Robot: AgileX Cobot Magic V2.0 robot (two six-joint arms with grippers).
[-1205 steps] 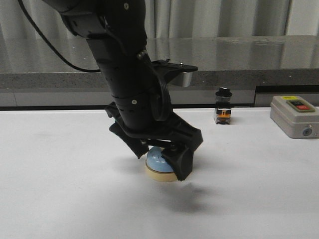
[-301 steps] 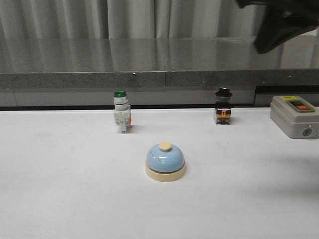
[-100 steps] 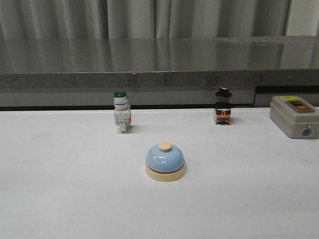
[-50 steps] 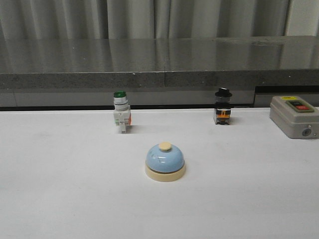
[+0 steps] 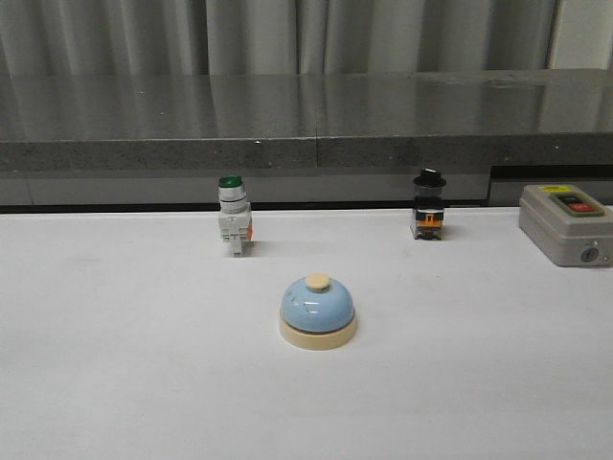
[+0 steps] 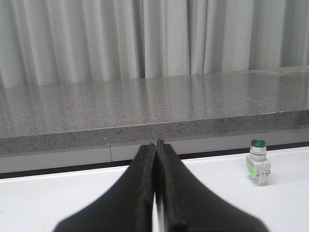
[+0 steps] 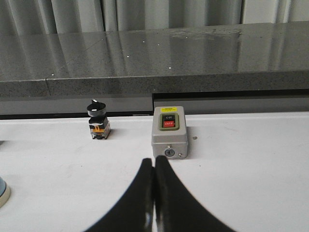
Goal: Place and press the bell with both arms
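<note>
The light-blue dome bell (image 5: 318, 312) with its cream base and cream button stands upright on the white table (image 5: 115, 364), near the middle, untouched. A sliver of its base shows at the edge of the right wrist view (image 7: 3, 192). No arm shows in the front view. My left gripper (image 6: 155, 145) is shut and empty, well above the table, pointing toward the back ledge. My right gripper (image 7: 154, 162) is shut and empty, well short of the grey button box.
A green-capped white pushbutton switch (image 5: 233, 218) stands behind the bell to the left and shows in the left wrist view (image 6: 259, 161). A black knob switch (image 5: 428, 206) stands back right. A grey box with red and green buttons (image 5: 565, 223) sits at far right. A grey stone ledge (image 5: 306, 125) runs along the back.
My left gripper has risen and moved away from the bell. Earlier an arm reached down to the bell on the table, then withdrew out of the front view.
</note>
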